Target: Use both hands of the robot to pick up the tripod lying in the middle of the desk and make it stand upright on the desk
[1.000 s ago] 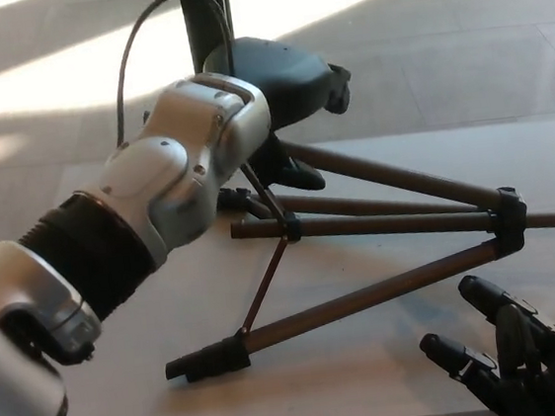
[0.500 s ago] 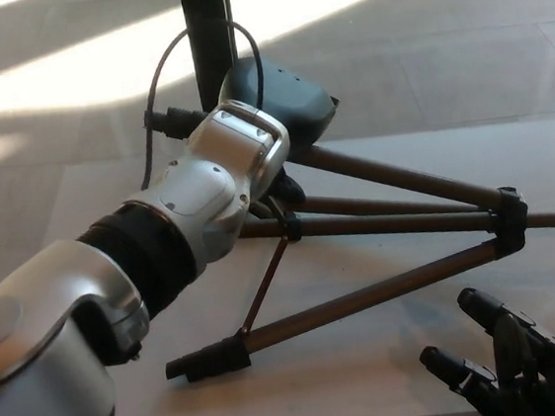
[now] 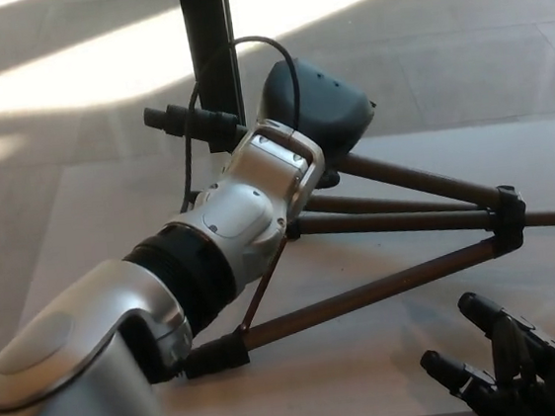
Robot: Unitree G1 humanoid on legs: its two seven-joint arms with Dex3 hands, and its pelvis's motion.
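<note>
Reaching over the tripod (image 3: 388, 218), left hand (image 3: 318, 104); right hand (image 3: 513, 367) spread, empty.

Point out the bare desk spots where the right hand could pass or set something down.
Bare patches of the pale grey desk: the far-left stretch beside the left arm, the far-right corner beyond the dark brown metal tripod, and the near strip between its lowest leg and the open black right hand. The middle is crowded by the spread legs and the left hand.
</note>
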